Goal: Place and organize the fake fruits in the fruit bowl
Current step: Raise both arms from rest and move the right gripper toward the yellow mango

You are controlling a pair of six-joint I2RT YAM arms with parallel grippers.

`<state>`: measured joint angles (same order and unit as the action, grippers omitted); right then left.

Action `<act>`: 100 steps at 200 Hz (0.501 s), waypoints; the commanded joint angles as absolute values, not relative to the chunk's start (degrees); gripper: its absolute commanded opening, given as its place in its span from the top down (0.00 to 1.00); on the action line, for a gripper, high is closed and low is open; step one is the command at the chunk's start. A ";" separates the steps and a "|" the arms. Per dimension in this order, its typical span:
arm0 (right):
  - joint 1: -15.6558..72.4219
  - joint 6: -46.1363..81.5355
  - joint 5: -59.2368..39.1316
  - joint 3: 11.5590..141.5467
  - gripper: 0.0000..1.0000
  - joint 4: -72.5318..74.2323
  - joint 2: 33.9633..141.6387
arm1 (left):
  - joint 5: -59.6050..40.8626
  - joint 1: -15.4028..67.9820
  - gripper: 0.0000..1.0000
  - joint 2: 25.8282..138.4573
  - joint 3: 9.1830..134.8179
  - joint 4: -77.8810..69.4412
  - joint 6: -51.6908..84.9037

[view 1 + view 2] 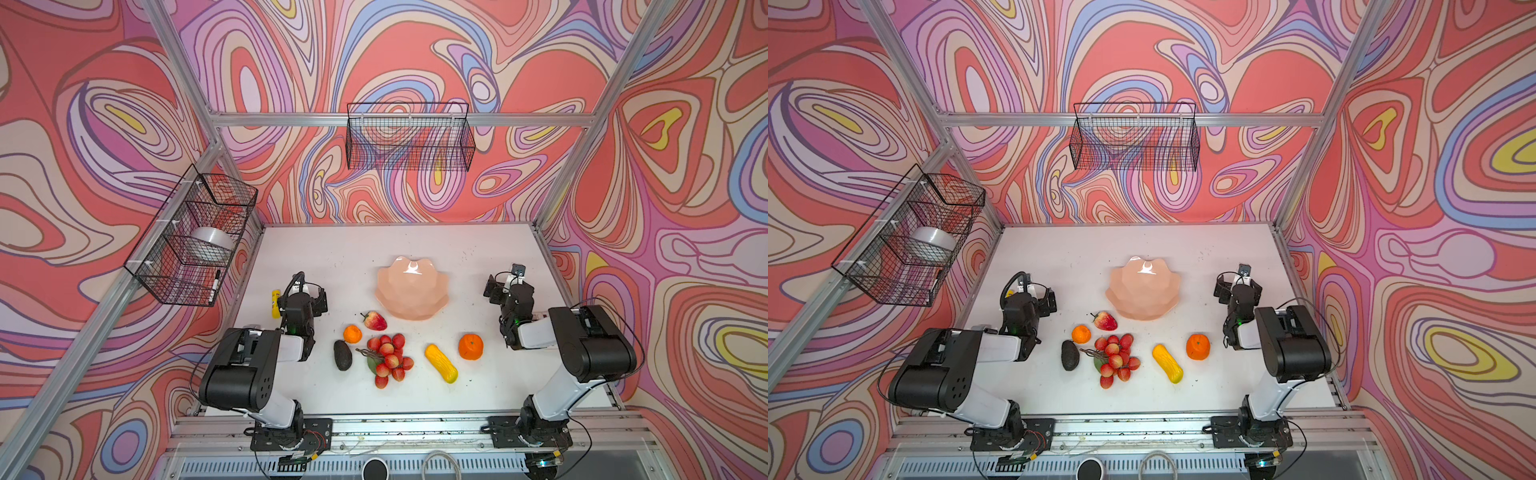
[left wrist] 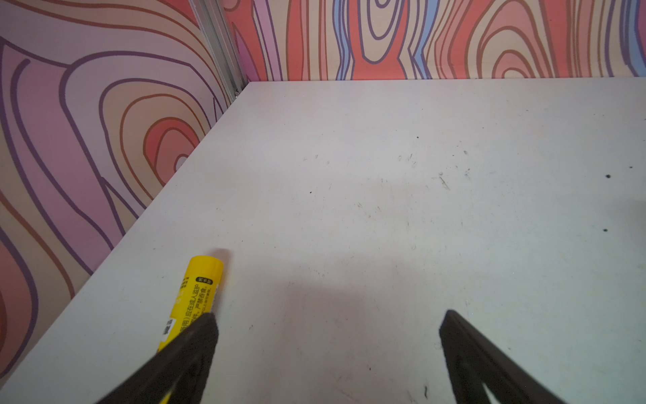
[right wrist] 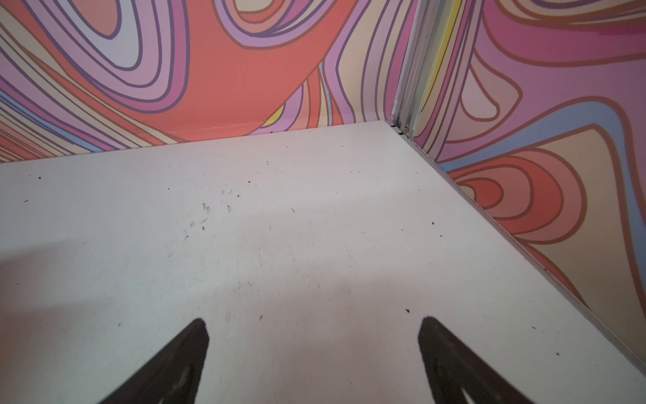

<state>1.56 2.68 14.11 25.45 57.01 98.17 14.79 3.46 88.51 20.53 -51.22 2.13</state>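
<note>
The empty peach-pink fruit bowl (image 1: 411,301) (image 1: 1144,303) stands mid-table. In front of it the fake fruits lie loose on the white table: a strawberry (image 1: 376,321), a small orange (image 1: 352,333), a dark avocado (image 1: 343,354), a bunch of red berries (image 1: 388,359), a yellow-orange elongated fruit (image 1: 440,363) and a large orange (image 1: 471,346). My left gripper (image 1: 311,291) (image 2: 328,325) hovers left of the bowl, open and empty. My right gripper (image 1: 503,286) (image 3: 313,328) is right of the bowl, open and empty. Both wrist views show the table and no fruit.
A small yellow tube (image 1: 276,303) (image 2: 197,293) lies just left of my left gripper, close to one finger. Black wire baskets hang on the back wall (image 1: 409,137) and on the left wall (image 1: 195,237), the latter holding a white round object (image 1: 212,243). Patterned walls enclose three sides.
</note>
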 commanded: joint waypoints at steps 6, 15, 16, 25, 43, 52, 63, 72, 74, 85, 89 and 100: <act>1.35 3.25 13.80 25.96 0.02 57.03 98.26 | 12.71 2.20 0.00 88.59 21.34 -51.55 2.31; 1.38 3.30 13.80 25.97 0.02 57.05 98.19 | 12.69 2.20 0.00 88.52 21.27 -51.85 2.24; 1.40 3.32 13.84 25.95 0.02 57.04 98.23 | 12.67 2.15 0.00 88.51 21.27 -51.85 2.26; 1.36 3.32 13.83 25.90 0.02 57.04 98.19 | 12.65 2.20 0.00 88.59 21.27 -51.84 2.25; 1.37 3.32 13.87 25.84 0.02 57.16 98.17 | 12.57 2.20 0.00 88.51 21.09 -52.02 2.26; 1.39 3.30 13.82 25.85 0.02 57.19 98.17 | 12.55 2.18 0.00 88.47 21.01 -52.24 2.22; 1.40 3.25 13.81 25.75 0.02 57.29 98.09 | 12.50 2.20 0.00 88.33 20.93 -52.37 2.27; 1.40 3.56 15.41 25.68 0.02 57.17 97.24 | 12.48 2.23 0.01 88.24 20.64 -52.83 2.19; 1.40 3.70 15.78 25.84 0.02 56.57 96.76 | 12.61 2.21 0.02 88.18 20.59 -53.04 2.17; 1.71 3.24 16.06 26.50 0.02 53.11 94.16 | 13.85 2.28 0.03 85.70 20.70 -51.02 2.62; 2.47 3.06 18.44 27.55 0.02 50.18 92.56 | 13.42 2.29 0.04 84.08 20.81 -49.15 2.67; 3.36 4.73 20.80 32.50 0.02 35.79 85.95 | 16.18 3.52 0.04 78.06 23.18 -39.89 2.33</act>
